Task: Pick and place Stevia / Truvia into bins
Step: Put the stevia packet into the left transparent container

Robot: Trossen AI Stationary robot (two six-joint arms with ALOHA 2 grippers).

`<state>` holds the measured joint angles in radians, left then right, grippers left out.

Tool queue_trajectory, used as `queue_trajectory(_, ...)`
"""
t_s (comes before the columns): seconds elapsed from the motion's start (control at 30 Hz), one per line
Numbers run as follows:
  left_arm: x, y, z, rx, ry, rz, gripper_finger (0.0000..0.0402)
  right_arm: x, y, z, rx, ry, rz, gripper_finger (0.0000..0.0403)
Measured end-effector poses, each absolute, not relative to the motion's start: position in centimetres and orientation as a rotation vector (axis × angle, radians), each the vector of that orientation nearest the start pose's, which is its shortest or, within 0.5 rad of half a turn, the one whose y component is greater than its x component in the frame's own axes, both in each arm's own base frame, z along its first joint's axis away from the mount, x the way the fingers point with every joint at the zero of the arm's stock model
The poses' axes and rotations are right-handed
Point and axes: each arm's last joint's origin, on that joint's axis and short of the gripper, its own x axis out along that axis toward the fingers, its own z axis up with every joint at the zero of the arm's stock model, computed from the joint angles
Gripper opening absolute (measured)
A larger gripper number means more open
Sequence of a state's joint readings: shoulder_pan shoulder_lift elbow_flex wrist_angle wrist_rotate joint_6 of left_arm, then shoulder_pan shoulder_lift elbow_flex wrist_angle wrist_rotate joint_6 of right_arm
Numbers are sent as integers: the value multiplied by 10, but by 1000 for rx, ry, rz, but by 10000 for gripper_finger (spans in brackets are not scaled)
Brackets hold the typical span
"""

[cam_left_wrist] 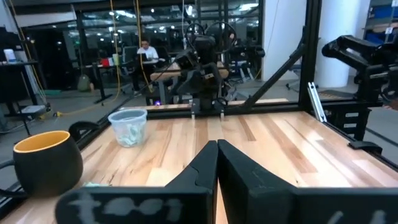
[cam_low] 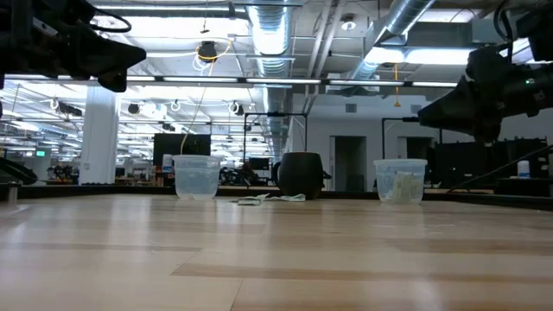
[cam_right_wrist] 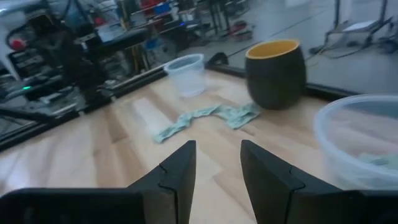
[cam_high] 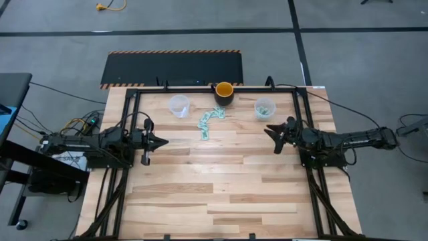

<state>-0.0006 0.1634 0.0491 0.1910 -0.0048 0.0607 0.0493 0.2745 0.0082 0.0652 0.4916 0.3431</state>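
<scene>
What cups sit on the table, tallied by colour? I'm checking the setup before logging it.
Clear cups: 2, left one looks empty, right one holds sachets
Dark cup with yellow inside: 1
Total: 3 cups

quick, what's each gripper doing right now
Left gripper: closed, holding nothing.
Right gripper: open, empty, above the table near the sachets.

Sachets (cam_high: 208,123) betw. bins (cam_high: 178,105), by cup (cam_high: 224,92)
</scene>
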Motion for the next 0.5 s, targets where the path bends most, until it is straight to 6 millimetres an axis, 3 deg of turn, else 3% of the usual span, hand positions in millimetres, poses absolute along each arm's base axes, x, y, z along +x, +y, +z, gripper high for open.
queue_trajectory(0.5,148,1,213,133,165,21,0,110,2,150,231,137,-391,121)
